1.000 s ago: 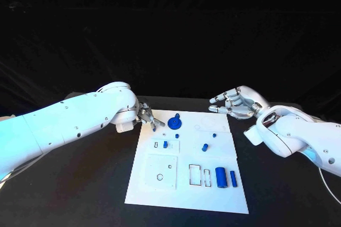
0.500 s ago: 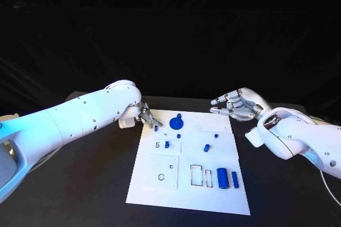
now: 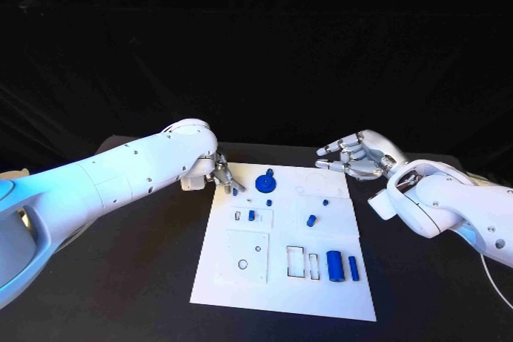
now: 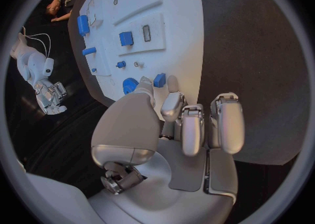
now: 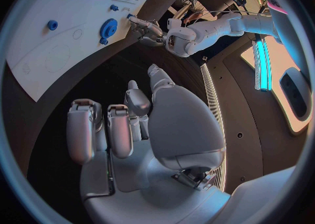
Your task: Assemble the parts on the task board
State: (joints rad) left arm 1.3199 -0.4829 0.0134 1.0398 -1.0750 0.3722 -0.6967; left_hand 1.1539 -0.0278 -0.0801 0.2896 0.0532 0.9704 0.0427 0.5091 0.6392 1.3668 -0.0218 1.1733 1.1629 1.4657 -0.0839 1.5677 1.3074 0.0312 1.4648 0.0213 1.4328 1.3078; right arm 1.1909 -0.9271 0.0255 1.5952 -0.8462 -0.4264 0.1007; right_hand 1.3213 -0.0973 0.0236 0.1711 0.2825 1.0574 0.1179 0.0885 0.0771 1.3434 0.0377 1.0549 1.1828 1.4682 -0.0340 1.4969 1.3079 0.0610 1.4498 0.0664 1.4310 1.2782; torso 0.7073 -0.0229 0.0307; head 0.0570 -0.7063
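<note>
The white task board (image 3: 280,283) lies in the middle of the table. A blue gear (image 3: 264,183) stands near its far left corner, with a small blue peg (image 3: 235,192) beside it. My left hand (image 3: 219,173) hovers at that corner. In the left wrist view the peg (image 4: 159,80) sits just beyond its spread thumb and fingertips (image 4: 173,83), and I cannot see them touching it. My right hand (image 3: 353,158) floats past the board's far right corner, fingers loosely bent and holding nothing. A blue cylinder (image 3: 333,266) and a blue bar (image 3: 353,268) lie near the front right.
More small blue pieces dot the board's middle: a block (image 3: 251,216) in a recess, a peg (image 3: 268,202), and two pieces (image 3: 311,221) further right. A raised white plate (image 3: 244,259) with holes sits front left. Black table (image 3: 128,283) surrounds the board.
My left arm has lowered its hand slightly, staying at the far left corner. The right hand and the parts have not moved.
</note>
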